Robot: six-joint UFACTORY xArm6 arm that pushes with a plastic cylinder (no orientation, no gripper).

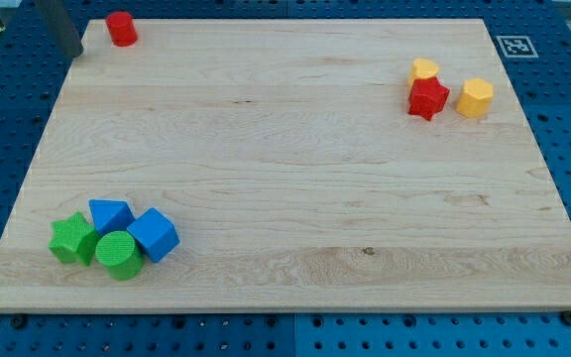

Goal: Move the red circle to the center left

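Note:
The red circle [121, 28] is a small red cylinder at the view's top left corner of the wooden board [285, 149]. My rod comes down at the far top left, and my tip [74, 54] rests just off the board's left edge, to the left of and slightly below the red circle, a short gap apart from it.
A red star [427, 98], a yellow block [424, 69] and a yellow hexagon [476, 97] cluster at the top right. At the bottom left sit a green star [71, 239], a green circle [118, 255], a blue block [110, 215] and a blue cube [154, 235].

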